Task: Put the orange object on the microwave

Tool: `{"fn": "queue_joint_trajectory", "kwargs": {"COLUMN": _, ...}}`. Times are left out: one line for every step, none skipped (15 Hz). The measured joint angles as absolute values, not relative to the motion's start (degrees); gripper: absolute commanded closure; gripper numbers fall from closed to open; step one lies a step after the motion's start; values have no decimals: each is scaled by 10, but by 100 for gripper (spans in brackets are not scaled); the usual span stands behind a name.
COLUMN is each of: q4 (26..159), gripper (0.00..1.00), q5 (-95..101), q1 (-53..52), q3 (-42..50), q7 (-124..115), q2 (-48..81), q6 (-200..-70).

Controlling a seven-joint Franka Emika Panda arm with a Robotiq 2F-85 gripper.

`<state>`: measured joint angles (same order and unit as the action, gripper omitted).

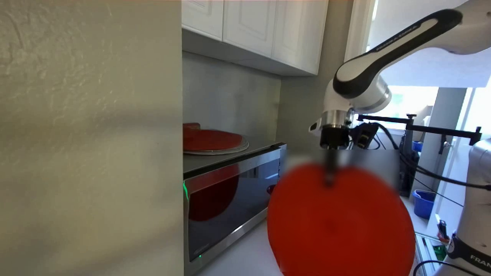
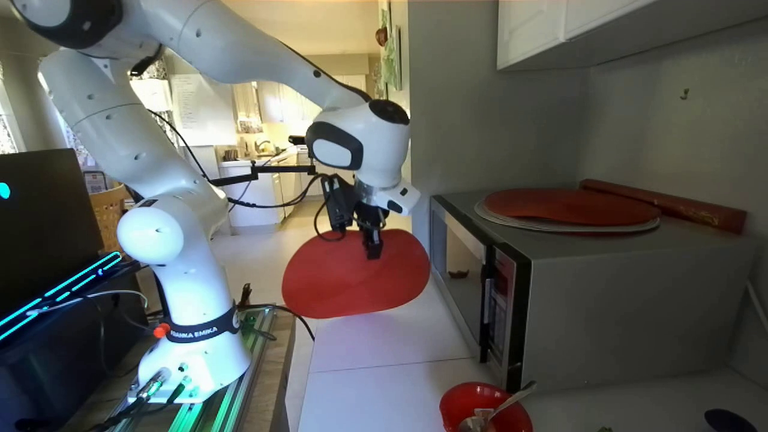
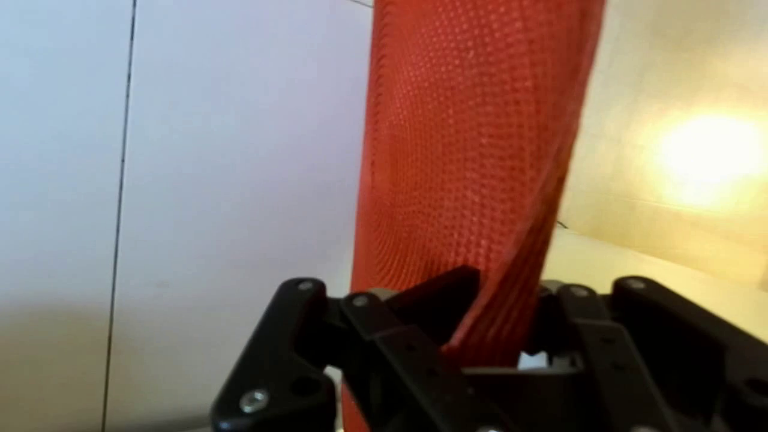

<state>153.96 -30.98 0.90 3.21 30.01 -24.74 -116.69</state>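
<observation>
You have the black gripper (image 2: 372, 249) clamped on the large, thin, round red-orange disc (image 2: 351, 289) near its upper edge, and it hangs in front of the dark glass door (image 1: 249, 205) of the boxy silver steel microwave (image 2: 606, 306), whose top bears a similar red disc (image 2: 564, 205).

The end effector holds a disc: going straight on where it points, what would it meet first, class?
Probably the white counter, the held red disc touching before the end effector; depth is unclear, so both might pass beside it.
</observation>
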Motion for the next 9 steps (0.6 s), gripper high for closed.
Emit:
{"fn": "queue_joint_trajectory", "kwargs": {"q4": 1531, "gripper": 100, "q5": -310, "q1": 5, "q3": 35, "q7": 287, "q2": -278, "q6": -1131}}
{"fn": "queue_joint_trajectory", "kwargs": {"q4": 1521, "gripper": 100, "q5": -310, "q1": 0, "q3": 37, "q7": 271, "q2": -307, "q6": -1098}}
{"fn": "queue_joint_trajectory", "kwargs": {"q4": 1509, "gripper": 100, "q5": -311, "q1": -5, "q3": 38, "q7": 254, "q2": -334, "q6": -1068}}
{"fn": "queue_joint_trajectory", "kwargs": {"q4": 1495, "gripper": 100, "q5": -313, "q1": -12, "q3": 38, "q7": 234, "q2": -359, "q6": -1042}}
{"fn": "queue_joint_trajectory", "kwargs": {"q4": 1480, "gripper": 100, "q5": -316, "q1": -18, "q3": 38, "q7": 215, "q2": -379, "q6": -1020}}
{"fn": "queue_joint_trajectory", "kwargs": {"q4": 1464, "gripper": 100, "q5": -323, "q1": -23, "q3": 38, "q7": 198, "q2": -395, "q6": -1002}}
{"fn": "queue_joint_trajectory", "kwargs": {"q4": 1447, "gripper": 100, "q5": -333, "q1": -27, "q3": 39, "q7": 181, "q2": -406, "q6": -987}}
{"fn": "queue_joint_trajectory", "kwargs": {"q4": 1431, "gripper": 100, "q5": -346, "q1": -29, "q3": 39, "q7": 169, "q2": -412, "q6": -980}}
{"fn": "queue_joint_trajectory", "kwargs": {"q4": 1417, "gripper": 100, "q5": -361, "q1": -30, "q3": 40, "q7": 158, "q2": -415, "q6": -977}}
